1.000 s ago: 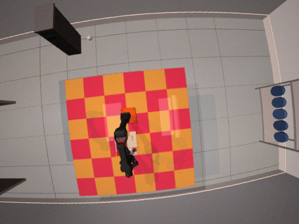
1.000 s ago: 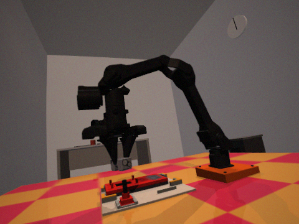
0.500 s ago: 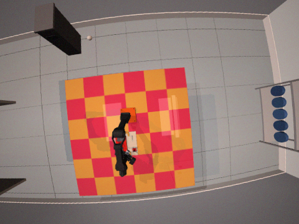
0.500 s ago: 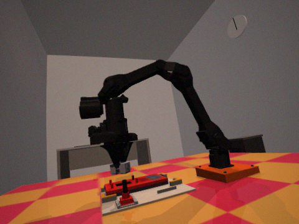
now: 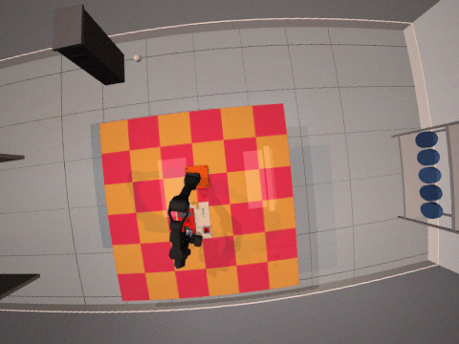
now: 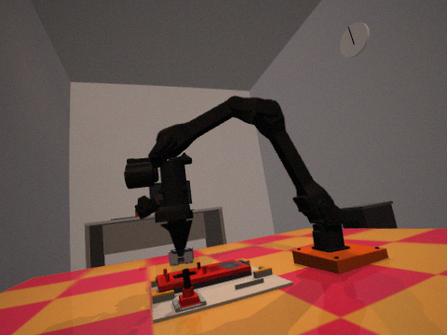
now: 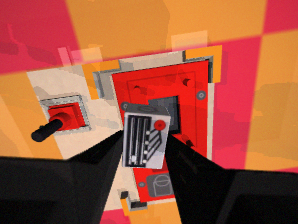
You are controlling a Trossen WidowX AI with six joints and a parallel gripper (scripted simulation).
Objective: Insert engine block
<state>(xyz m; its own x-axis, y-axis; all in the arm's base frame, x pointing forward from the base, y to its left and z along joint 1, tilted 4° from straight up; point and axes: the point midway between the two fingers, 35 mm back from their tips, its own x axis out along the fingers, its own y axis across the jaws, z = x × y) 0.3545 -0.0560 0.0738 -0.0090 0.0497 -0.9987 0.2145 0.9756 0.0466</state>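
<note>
My gripper (image 6: pixel 181 254) (image 7: pixel 144 136) is shut on the grey engine block (image 6: pixel 187 257) (image 7: pixel 136 162) and points down. The block's top shows dark slots, slanted pipes and a red round cap in the wrist view. The block hangs a little above the red car body (image 5: pixel 187 223) (image 6: pixel 237 268) (image 7: pixel 199 127), with a gap beneath it in the exterior view. The dark opening (image 7: pixel 172 109) in the body shows beyond the block and to its right in the wrist view. The block covers part of it, and the rib cannot be made out.
The car body sits among yellow corner brackets (image 6: pixel 163 295) (image 7: pixel 217 65) on an off-white board (image 5: pixel 203 214) (image 6: pixel 272 285). A red-based post with a black stick (image 6: pixel 186 279) (image 7: pixel 47 131) stands beside the body. The arm's orange base plate (image 5: pixel 205 178) (image 6: pixel 363 254) is farther off.
</note>
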